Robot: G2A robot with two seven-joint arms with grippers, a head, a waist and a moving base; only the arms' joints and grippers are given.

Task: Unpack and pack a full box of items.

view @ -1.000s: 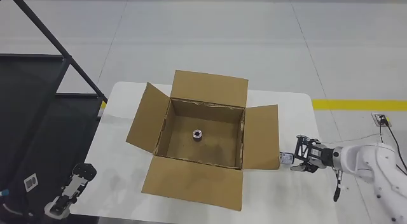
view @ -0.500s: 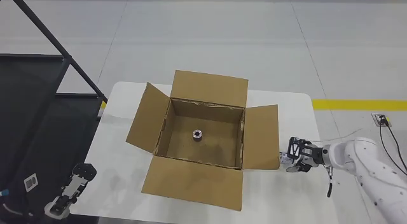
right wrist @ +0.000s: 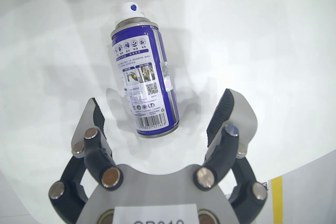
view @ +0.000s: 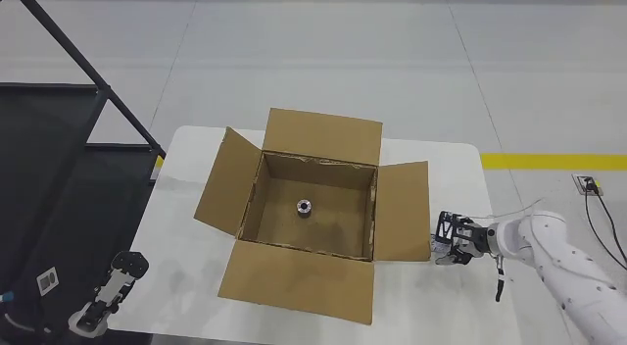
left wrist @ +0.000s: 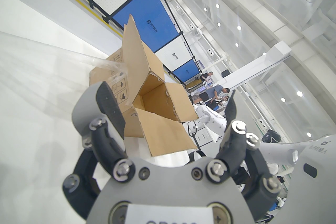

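Right pincer [right wrist: 162, 100] spread astride lying blue spray can [right wrist: 141, 70], white nozzle [right wrist: 130, 9].

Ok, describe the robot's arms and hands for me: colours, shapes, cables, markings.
The left hand and right hand match: a silver bolted plate with a white printed label, black linkages, and two grey-backed fingers with black ribbed pads. The right arm is a smooth white rounded casing, with a thin dark cable at its wrist.

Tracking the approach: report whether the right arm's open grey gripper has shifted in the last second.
Yes. The right gripper has slid toward the open brown cardboard box, nearing its side flap.
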